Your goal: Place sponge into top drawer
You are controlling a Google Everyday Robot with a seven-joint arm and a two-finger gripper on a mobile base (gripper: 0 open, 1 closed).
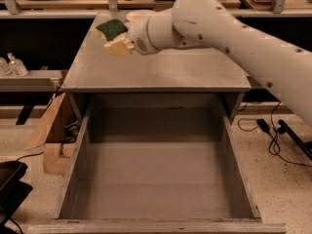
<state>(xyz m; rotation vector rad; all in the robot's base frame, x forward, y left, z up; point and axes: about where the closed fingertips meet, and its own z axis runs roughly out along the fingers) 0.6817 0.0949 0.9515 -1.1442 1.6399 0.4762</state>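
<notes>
The sponge (111, 29), dark green on top, sits in my gripper (116, 39), which is shut on it with cream-yellow pads (118, 47) below the green layer. The gripper holds it in the air above the left part of the grey cabinet top (161, 69). My white arm (229, 33) reaches in from the right. The top drawer (156, 179) is pulled fully open below and in front of the cabinet; its flat grey bottom is bare.
A white bowl's rim (139, 14) shows behind my wrist at the cabinet's back. Cardboard boxes (51, 135) stand left of the drawer. Clear bottles (12, 65) sit on a shelf at left. Cables (270, 130) lie on the floor at right.
</notes>
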